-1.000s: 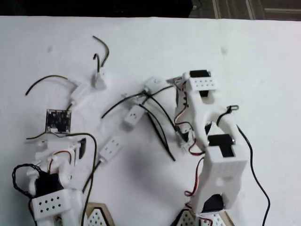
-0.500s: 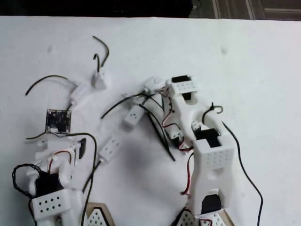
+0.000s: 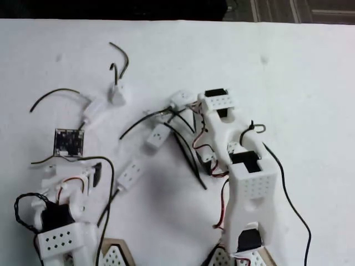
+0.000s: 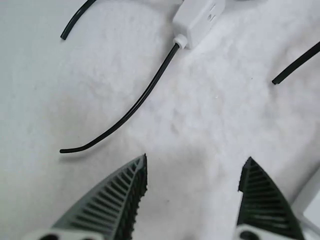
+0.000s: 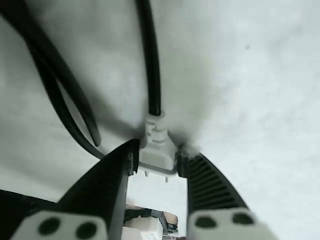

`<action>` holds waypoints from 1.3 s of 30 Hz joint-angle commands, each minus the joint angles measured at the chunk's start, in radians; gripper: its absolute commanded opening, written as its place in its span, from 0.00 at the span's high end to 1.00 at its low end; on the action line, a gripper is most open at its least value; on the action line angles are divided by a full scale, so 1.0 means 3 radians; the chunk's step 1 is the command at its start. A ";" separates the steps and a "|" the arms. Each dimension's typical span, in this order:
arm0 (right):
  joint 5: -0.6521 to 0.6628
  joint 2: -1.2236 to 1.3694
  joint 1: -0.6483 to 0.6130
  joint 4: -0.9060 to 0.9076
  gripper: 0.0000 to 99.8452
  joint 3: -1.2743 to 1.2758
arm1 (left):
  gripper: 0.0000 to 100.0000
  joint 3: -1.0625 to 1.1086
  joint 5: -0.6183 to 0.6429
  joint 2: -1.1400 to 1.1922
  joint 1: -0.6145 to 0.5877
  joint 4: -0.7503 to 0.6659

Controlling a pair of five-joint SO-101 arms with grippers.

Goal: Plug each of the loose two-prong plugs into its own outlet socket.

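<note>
My right gripper (image 5: 157,152) is shut on a white two-prong plug (image 5: 156,159), whose black cord (image 5: 150,60) runs away over the table. In the high view that plug (image 3: 179,100) lies mid-table at the tip of the right arm (image 3: 217,102). Two white outlet sockets (image 3: 157,136) (image 3: 130,174) lie to its near left. Another plug (image 3: 116,95) and a white socket (image 3: 93,111) lie further left. My left gripper (image 4: 195,160) hangs open over bare table, with a socket (image 4: 197,17) and its cord ahead of it.
Black cords (image 3: 186,147) cross the table between the sockets and the right arm. The left arm (image 3: 58,235) sits at the near left corner, with a black square board (image 3: 68,142) just beyond it. A loose cord end (image 4: 274,80) lies near the left gripper.
The right arm has swung left toward the mid-table plug and now stands at it. The plugs, sockets and left arm have not moved.
</note>
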 commanded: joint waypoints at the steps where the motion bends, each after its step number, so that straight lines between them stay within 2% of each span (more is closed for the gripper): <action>1: -0.0015 -0.0049 -0.0054 -0.0023 0.98 -0.0026 | 0.71 -0.0020 0.0010 -0.0043 0.0003 0.0000; 9: 0.0118 -0.0279 0.0059 -0.0003 0.97 -0.0169 | 0.71 -0.0020 0.0010 -0.0043 0.0003 0.0000; 16: 0.0143 -0.0304 0.0146 0.0212 0.81 -0.0174 | 0.71 -0.0020 0.0010 -0.0043 0.0003 0.0000; 31: 0.0143 -0.0550 0.0315 0.0279 0.83 -0.0465 | 0.71 -0.0020 0.0010 -0.0043 0.0003 0.0000; 37: 0.0148 -0.0821 0.0279 0.0243 0.83 -0.0097 | 0.71 -0.0020 0.0010 -0.0043 0.0003 0.0000; 39: 0.0148 -0.0821 0.0274 0.0064 0.83 0.0072 | 0.71 -0.0020 0.0010 -0.0043 0.0003 0.0000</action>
